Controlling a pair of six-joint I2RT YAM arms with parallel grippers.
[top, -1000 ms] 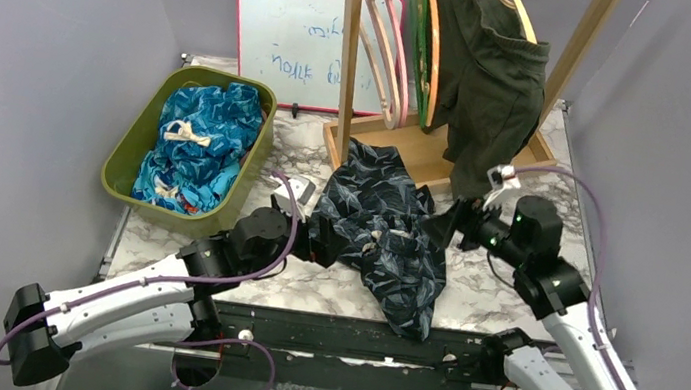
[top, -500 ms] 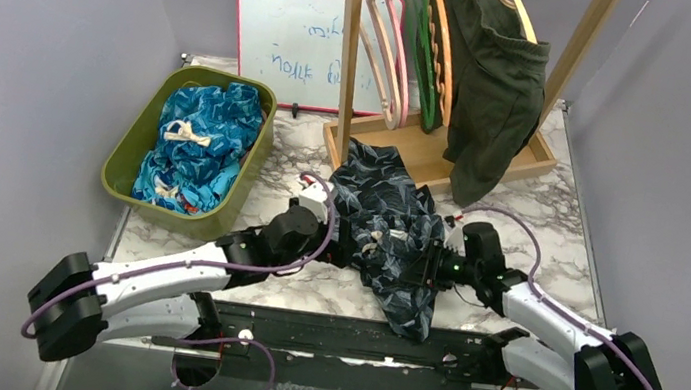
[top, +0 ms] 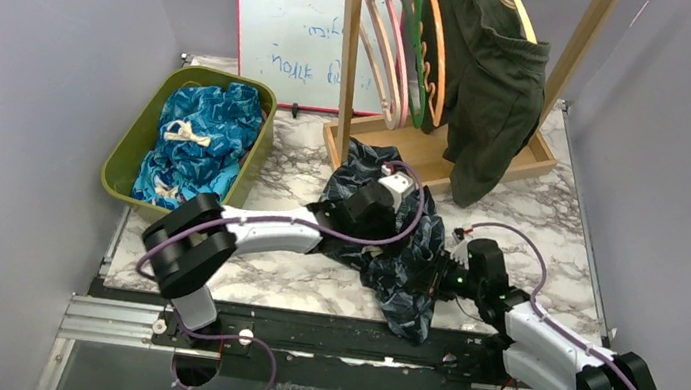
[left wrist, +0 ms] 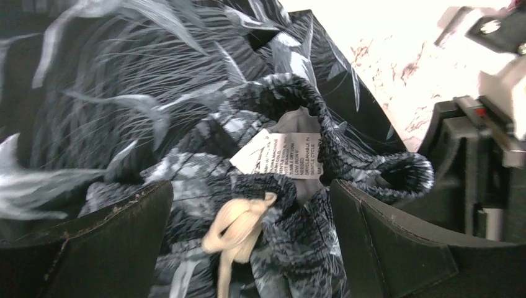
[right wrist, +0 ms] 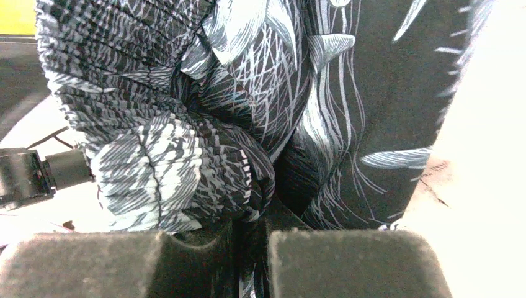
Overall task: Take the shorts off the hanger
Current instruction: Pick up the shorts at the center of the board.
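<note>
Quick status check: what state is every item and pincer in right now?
navy leaf-print shorts: off the hanger, crumpled on the table
olive green shorts: hanging on the rack
blue shorts: piled in the green bin
spare hangers: empty, on the rack
left pincer: open, above the navy waistband
right pincer: shut on a navy fold

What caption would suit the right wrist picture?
Right gripper pinching a fold of the dark navy leaf-print shorts.

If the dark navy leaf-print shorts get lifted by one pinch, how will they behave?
The dark navy leaf-print cloth shorts lie crumpled in soft folds, so they will probably sag limply. A thin fold is pinched between the right fingers, so slipping seems possible.
</note>
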